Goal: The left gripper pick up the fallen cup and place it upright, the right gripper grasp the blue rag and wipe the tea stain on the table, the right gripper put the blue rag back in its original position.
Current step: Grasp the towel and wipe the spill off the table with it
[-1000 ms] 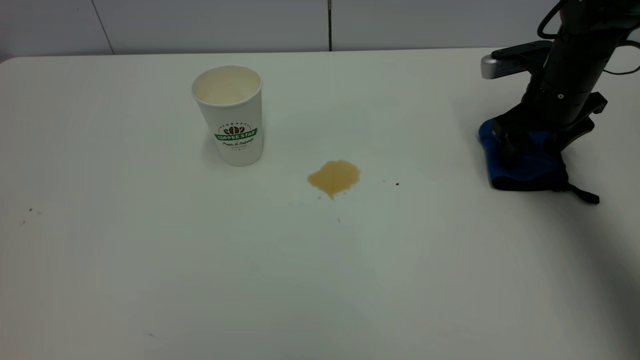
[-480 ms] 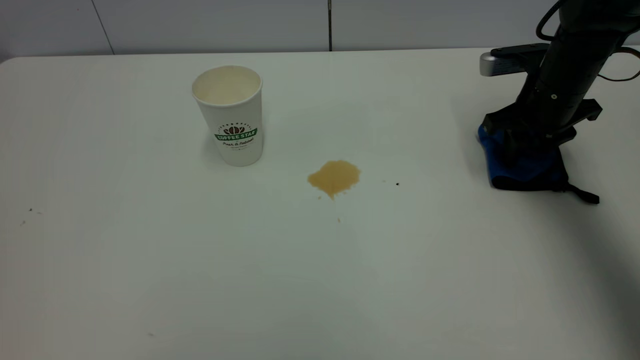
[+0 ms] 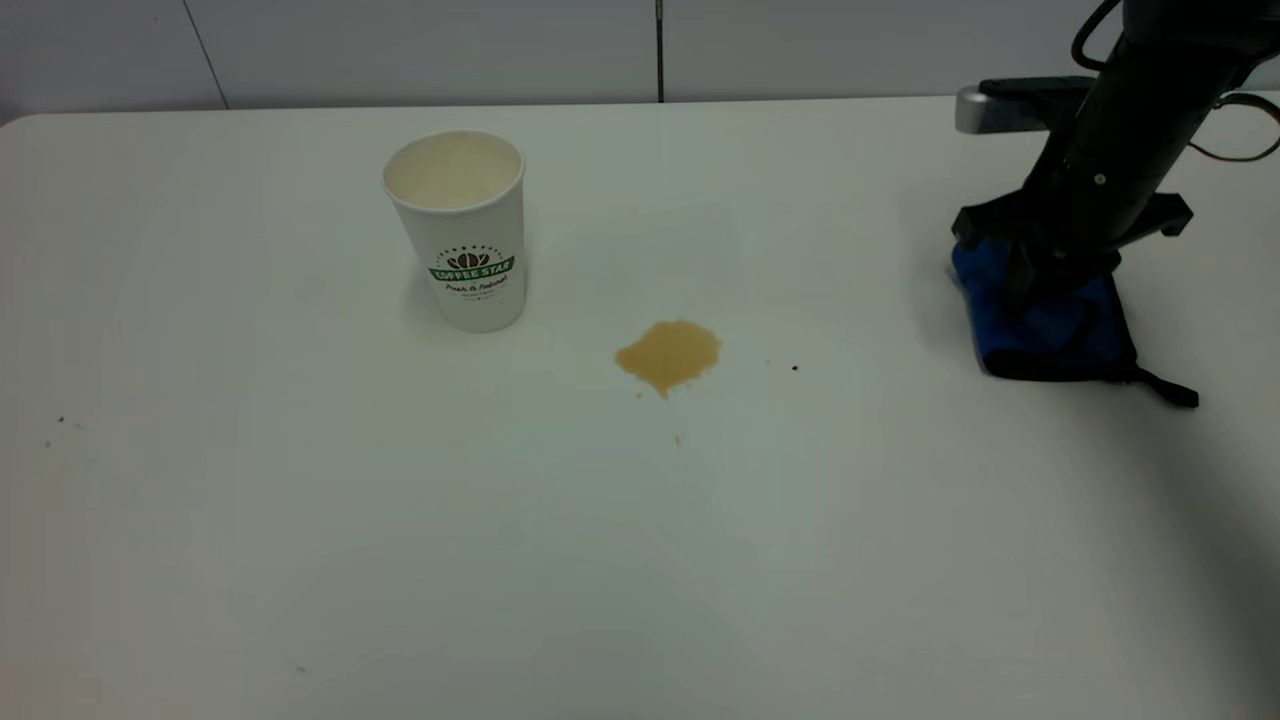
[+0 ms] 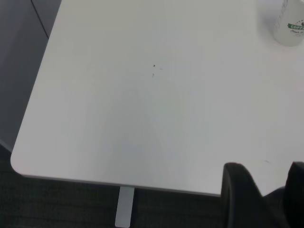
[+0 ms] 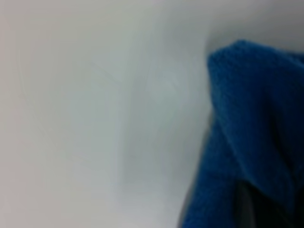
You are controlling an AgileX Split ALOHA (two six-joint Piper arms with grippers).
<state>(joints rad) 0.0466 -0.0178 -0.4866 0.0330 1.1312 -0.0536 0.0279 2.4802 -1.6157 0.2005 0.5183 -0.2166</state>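
The white "COFFEE STAR" cup (image 3: 461,232) stands upright at the table's (image 3: 300,520) back left; it also shows far off in the left wrist view (image 4: 289,27). The tan tea stain (image 3: 668,355) lies mid-table, uncovered, with tiny droplets beside it. The blue rag (image 3: 1045,320) lies at the right. My right gripper (image 3: 1040,285) is down on the rag's top and shut on its cloth, which is pulled up a little; the rag fills the right part of the right wrist view (image 5: 251,123). My left gripper (image 4: 266,192) is open and empty over the table's near left corner, out of the exterior view.
A black strap (image 3: 1168,388) trails from the rag toward the right edge. Small dark specks (image 3: 60,420) dot the left side, and one (image 3: 795,368) lies right of the stain. The table's rounded corner and edge (image 4: 28,166) show beneath the left gripper.
The right arm has risen and tilted, drawing the rag's upper edge up a little with it. The cup, the stain and the left gripper have not moved.
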